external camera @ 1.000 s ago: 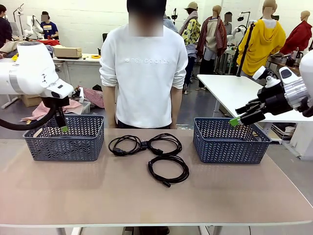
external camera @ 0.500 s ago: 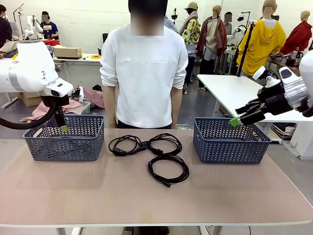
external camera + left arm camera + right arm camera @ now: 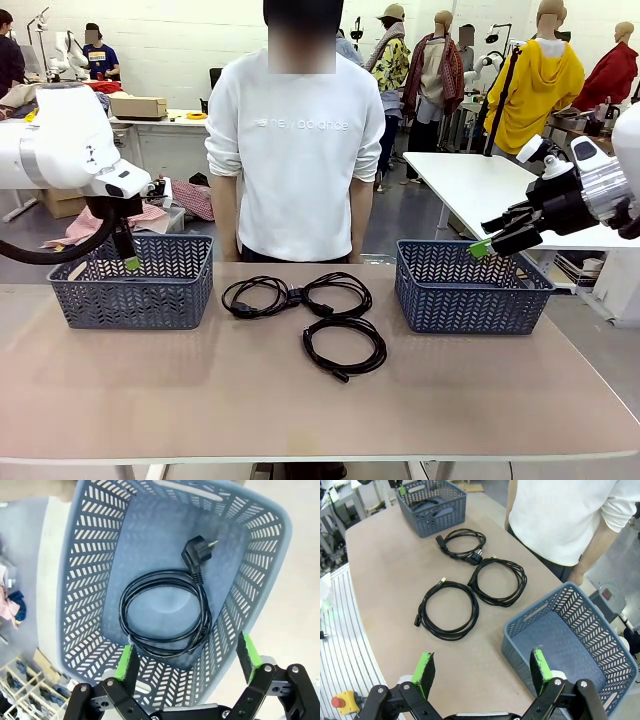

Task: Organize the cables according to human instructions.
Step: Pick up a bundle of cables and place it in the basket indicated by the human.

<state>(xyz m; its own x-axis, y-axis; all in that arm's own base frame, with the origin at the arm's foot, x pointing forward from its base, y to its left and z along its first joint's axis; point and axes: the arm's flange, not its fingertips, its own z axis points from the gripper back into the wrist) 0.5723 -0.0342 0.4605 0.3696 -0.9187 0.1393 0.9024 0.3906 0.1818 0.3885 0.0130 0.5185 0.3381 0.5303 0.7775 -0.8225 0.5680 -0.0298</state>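
One coiled cable lies in the left basket, with the left gripper spread wide above it. Three more cables lie on the counter between the left basket and the right basket, where the right gripper hangs just as wide

The white left arm comes in from the side with its wrist tipped over. Its black two-finger left hand, green pads on the tips, points straight down near the far left corner of the tan table. Seen from its own wrist, the left hand has its fingers spread wide. Across the way, the white right arm sits high. Its black, green-padded right hand slants down and inward near the far right corner, and the right wrist view shows its fingers wide apart too.
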